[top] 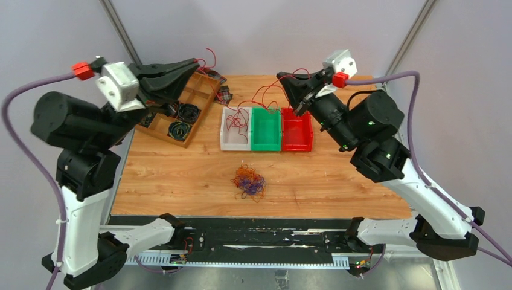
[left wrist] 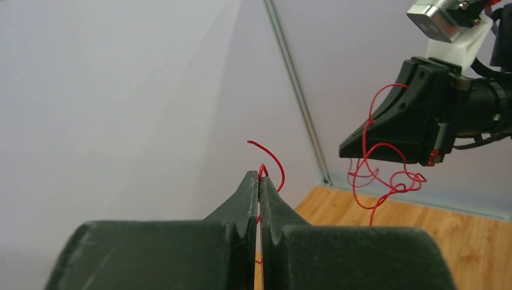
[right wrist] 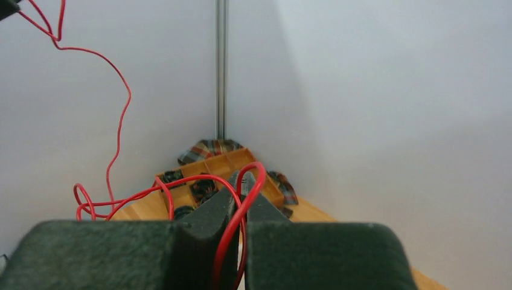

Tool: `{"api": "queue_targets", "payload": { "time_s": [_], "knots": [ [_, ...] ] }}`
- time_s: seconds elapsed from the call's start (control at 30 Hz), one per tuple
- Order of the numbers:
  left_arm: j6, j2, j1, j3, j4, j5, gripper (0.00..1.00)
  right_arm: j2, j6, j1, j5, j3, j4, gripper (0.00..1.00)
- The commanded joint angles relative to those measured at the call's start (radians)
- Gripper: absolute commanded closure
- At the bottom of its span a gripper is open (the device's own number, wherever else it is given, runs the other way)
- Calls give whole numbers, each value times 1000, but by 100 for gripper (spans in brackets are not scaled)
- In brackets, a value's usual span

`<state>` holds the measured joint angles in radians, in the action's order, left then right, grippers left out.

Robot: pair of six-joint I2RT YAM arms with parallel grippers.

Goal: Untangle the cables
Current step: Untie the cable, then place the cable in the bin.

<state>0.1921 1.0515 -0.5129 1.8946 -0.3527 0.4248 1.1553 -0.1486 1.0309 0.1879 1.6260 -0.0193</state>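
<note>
A small clump of fine red, orange and purple cables [top: 249, 183] lies on the wooden table in front of the bins. One red wire [top: 236, 124] is pulled free of it and hangs in the air between my grippers. My left gripper [top: 197, 63] is raised over the table's far left. In the left wrist view it [left wrist: 259, 178] is shut on that wire's end, which curls above the tips. My right gripper [top: 282, 77] is raised near the middle of the table's far side. In the right wrist view it [right wrist: 241, 178] is shut on a loop of the red wire [right wrist: 121, 103].
A green bin [top: 267, 147] and a red bin [top: 297, 147] stand beside the white one. A wooden compartment tray [top: 202, 96] with black coiled bundles [top: 187, 112] sits at the far left, with plaid cloth [top: 222, 92] behind it. Grey walls close the back.
</note>
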Motion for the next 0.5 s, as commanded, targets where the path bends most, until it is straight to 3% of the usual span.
{"api": "queue_targets", "payload": {
  "time_s": [0.0,0.2,0.33,0.47],
  "knots": [
    [-56,24,-4,-97,-11,42,100,17,90,-91,-20,-86,-22,99],
    [-120,184,-10,-117,-48,95,100,12,268,-279,-69,-241,-21,99],
    [-96,340,-52,-7,-154,97,100,3,402,-419,-182,-362,6,100],
    [-90,413,-65,18,-189,98,100,16,427,-436,-224,-411,30,99]
  ]
}}
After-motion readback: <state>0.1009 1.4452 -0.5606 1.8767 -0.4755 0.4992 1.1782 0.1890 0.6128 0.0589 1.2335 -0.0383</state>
